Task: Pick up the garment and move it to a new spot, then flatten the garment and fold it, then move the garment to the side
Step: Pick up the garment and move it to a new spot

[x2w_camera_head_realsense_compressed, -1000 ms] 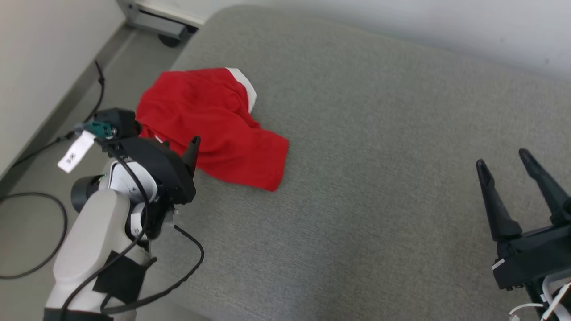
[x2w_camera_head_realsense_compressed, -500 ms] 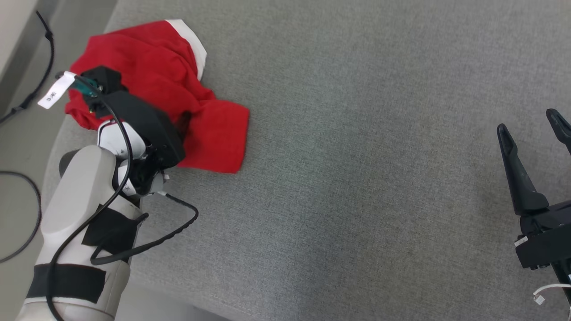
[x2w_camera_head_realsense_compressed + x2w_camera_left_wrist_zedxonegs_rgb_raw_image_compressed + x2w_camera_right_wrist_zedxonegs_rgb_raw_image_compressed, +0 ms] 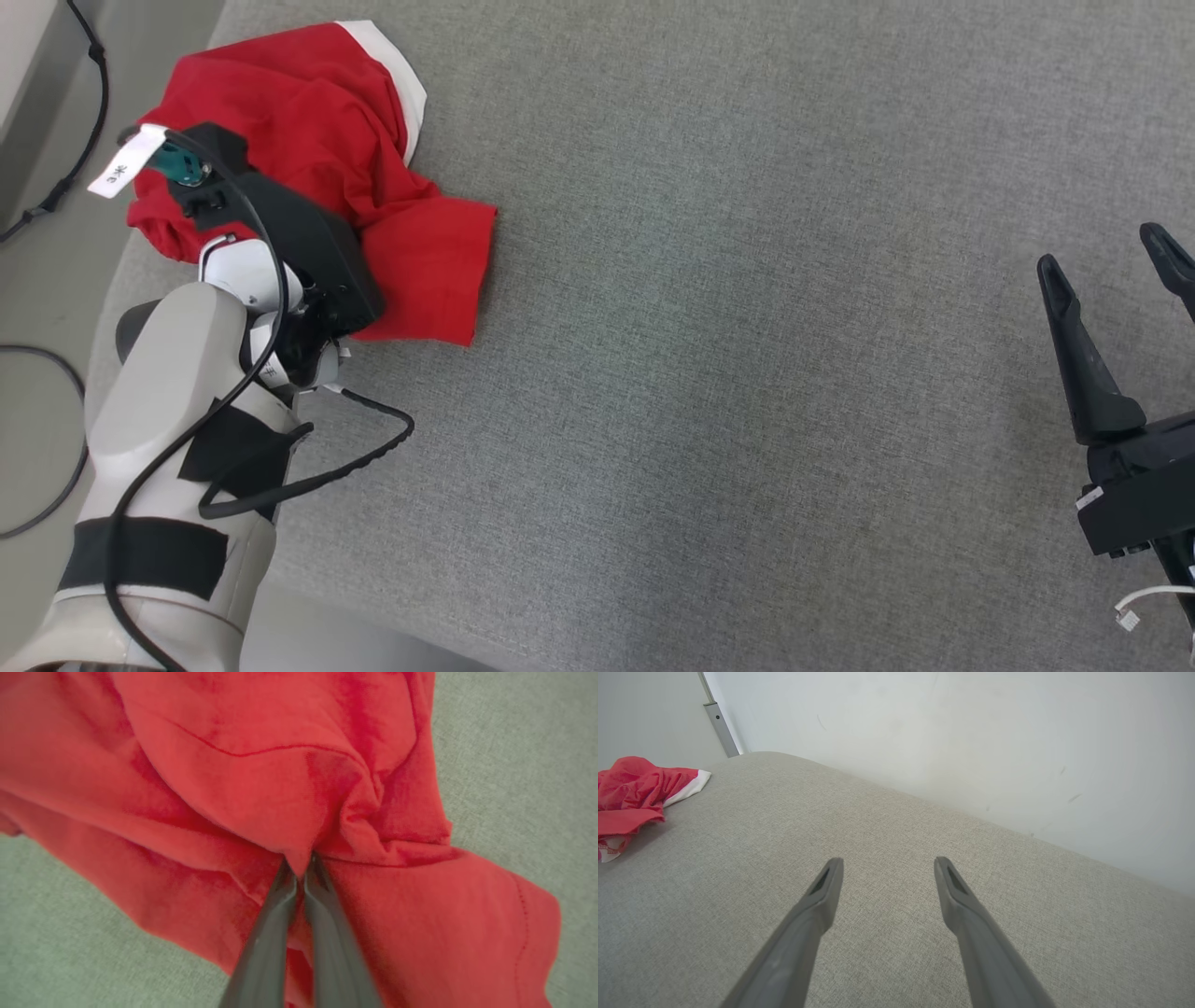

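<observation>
The garment (image 3: 327, 168) is red with a white band and lies crumpled at the far left of the grey cushioned surface (image 3: 747, 373). My left gripper (image 3: 300, 865) is shut on a pinched fold of the garment (image 3: 261, 779). In the head view its fingertips are hidden under the wrist housing, which sits over the cloth. Far to the right, my right gripper (image 3: 1102, 247) stands open above bare fabric, well away from the garment. From the right wrist view the right gripper (image 3: 887, 863) holds nothing, and the garment (image 3: 635, 788) lies at the far left.
The surface's left edge drops to the floor, where black cables (image 3: 56, 196) lie. A pale wall (image 3: 971, 742) runs along the far side of the surface. Bare grey fabric stretches between the two grippers.
My left gripper has come down onto the garment and shut on a fold of it. The head camera has tilted down, shifting the whole picture. The right gripper stays open.
</observation>
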Robot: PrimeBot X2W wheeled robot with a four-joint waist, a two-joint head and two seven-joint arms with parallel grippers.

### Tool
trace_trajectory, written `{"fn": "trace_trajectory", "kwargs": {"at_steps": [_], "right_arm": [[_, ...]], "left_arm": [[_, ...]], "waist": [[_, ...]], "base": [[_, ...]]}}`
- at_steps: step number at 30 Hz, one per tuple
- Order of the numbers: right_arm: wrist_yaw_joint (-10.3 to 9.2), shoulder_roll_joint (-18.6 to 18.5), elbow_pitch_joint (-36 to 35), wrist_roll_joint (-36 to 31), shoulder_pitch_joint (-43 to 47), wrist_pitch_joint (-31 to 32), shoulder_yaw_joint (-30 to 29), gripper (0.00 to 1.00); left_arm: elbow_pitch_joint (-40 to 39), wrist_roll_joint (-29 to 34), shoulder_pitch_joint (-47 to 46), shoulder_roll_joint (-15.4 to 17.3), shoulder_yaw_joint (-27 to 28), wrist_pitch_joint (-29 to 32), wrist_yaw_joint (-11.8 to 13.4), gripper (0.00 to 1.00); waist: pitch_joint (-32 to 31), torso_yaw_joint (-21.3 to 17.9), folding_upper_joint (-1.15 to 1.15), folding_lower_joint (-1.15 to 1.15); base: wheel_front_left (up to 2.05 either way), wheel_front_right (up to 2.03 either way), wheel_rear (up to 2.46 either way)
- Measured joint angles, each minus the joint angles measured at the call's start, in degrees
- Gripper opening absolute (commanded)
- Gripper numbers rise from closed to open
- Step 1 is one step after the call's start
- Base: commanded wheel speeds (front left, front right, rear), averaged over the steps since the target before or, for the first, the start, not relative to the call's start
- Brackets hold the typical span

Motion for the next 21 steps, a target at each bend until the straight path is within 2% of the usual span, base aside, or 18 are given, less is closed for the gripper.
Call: {"fn": "trace_trajectory", "kwargs": {"at_steps": [6, 17, 21], "right_arm": [[-0.45, 0.75, 1.51, 0.65, -0.51, -0.04, 0.18, 1.00], [-0.46, 4.68, 7.27, 2.53, -2.02, -2.87, 2.65, 1.00], [-0.66, 6.79, 10.73, 3.47, -2.20, -5.14, 3.48, 1.00]], "left_arm": [[2.07, 1.04, -0.54, -0.04, -0.44, -2.88, 0.42, 0.00], [5.15, 2.91, -1.12, 0.57, -1.03, -7.95, 0.42, 0.00], [5.41, 3.94, -3.42, 0.56, -2.00, -10.63, -0.29, 0.00]], "waist": [[-1.49, 0.32, 0.00, 0.00], [-6.33, 0.47, -0.01, -0.01], [-9.60, 0.04, -0.02, -0.01]], "base": [[0.00, 0.00, 0.00], [0.00, 0.00, 0.00], [0.00, 0.00, 0.00]]}}
